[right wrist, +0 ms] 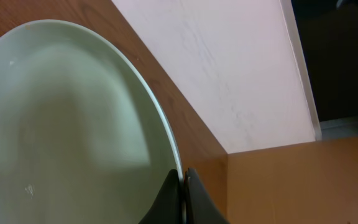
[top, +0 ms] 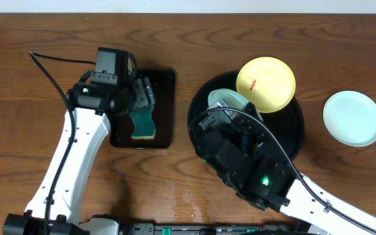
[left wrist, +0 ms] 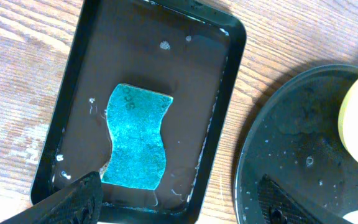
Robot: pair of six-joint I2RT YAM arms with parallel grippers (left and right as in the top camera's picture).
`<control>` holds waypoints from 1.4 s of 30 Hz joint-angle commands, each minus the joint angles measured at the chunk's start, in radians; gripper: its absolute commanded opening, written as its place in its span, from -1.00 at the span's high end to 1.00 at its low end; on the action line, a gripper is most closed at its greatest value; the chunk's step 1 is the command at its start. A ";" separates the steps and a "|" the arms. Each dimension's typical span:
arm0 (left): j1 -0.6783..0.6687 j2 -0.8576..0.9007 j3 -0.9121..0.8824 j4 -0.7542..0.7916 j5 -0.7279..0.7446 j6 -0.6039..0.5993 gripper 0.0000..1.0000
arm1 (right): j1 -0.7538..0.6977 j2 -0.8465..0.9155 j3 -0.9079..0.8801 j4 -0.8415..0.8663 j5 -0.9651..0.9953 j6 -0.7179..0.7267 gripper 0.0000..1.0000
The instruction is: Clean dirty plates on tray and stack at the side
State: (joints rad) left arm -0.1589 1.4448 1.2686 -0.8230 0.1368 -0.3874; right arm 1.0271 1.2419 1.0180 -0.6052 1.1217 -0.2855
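Note:
The round black tray [top: 294, 134] lies right of centre, and its edge [left wrist: 272, 118] shows in the left wrist view. A pale yellow plate [top: 266, 83] with a small red smear rests on the tray's far rim. My right gripper [right wrist: 183, 182] is shut on the rim of a mint-green plate [right wrist: 67, 124], holding it tilted up over the tray's left side [top: 226, 98]. A second mint-green plate [top: 352, 117] lies flat on the table to the right. My left gripper [left wrist: 179, 208] is open above a blue-green sponge [left wrist: 135, 146].
The sponge [top: 143, 124] lies in a wet rectangular black tray [left wrist: 92, 37] left of the round tray. My right arm [top: 253, 163] covers the round tray's near left part. A pale wall and the table's far edge show in the right wrist view.

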 commanded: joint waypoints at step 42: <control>0.001 0.003 0.016 -0.002 0.010 0.010 -0.61 | -0.086 0.048 -0.001 0.093 -0.012 0.041 0.98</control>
State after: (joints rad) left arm -0.1589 1.4448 1.2686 -0.8234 0.1371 -0.3874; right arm 0.9546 1.2896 1.0142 -0.4953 1.1362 -0.3378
